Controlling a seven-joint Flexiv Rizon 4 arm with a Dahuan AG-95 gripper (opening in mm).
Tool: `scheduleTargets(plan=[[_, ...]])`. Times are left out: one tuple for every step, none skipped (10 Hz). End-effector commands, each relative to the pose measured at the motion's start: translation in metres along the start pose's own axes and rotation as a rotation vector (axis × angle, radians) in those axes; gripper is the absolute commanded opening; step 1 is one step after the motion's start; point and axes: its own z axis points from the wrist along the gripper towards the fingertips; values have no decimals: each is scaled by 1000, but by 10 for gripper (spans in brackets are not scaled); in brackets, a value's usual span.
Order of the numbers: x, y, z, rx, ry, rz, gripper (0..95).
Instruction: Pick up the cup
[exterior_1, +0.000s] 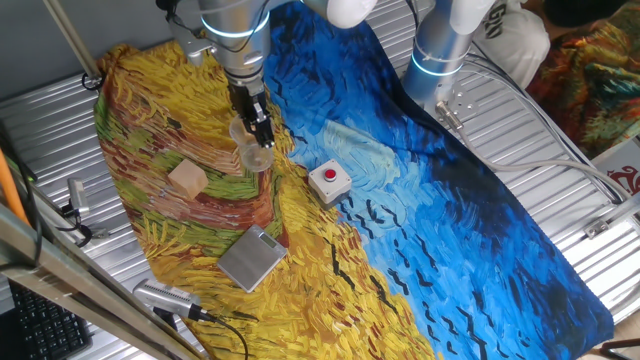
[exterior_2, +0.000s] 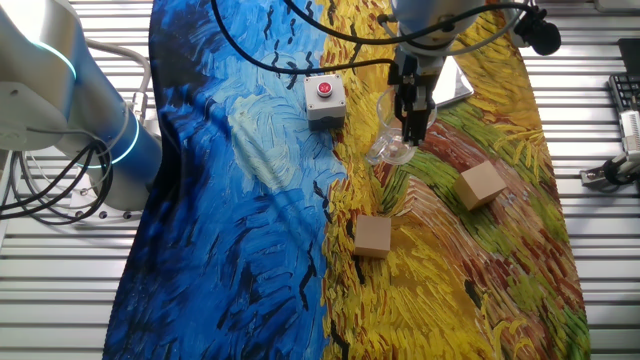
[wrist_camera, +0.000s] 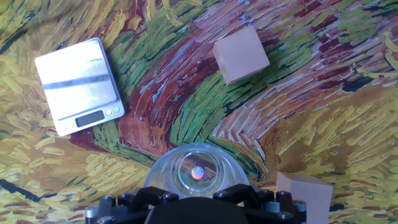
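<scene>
The gripper (exterior_1: 262, 133) is open above the cup (exterior_1: 252, 147), which stands just beside the button box (exterior_1: 329, 180), toward the yellow part of the painted cloth (exterior_1: 480, 250); from the side views its base appears to be on the cloth, though the glassy wall makes that hard to confirm. The step in hand looks like the approach: no grasp is made yet, and what the next move seems to call for is a steady rise straight up, keeping the pinch firm so the smooth wall does not slip between the fingers. The cup is small, clear and colourless, slightly tapered, with a round rim; seen from the other side (exterior_2: 392, 128) it catches bright glints along its lip and base, and in the hand view (wrist_camera: 196, 171) it fills the bottom of the frame as concentric rings with a small reddish reflection at its centre. One wooden cube (exterior_1: 187, 179) lies on the far side of the cup from the button box, a second cube (exterior_2: 373, 236) sits farther from the box, and a small silver scale (exterior_1: 252, 258) rests well apart from it on the yellow cloth.
</scene>
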Motion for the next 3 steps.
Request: scheduleTargets(plan=[[1, 0, -1, 3, 2, 0, 0], [2, -1, -1, 1, 0, -2, 0], [2, -1, -1, 0, 0, -4, 0]])
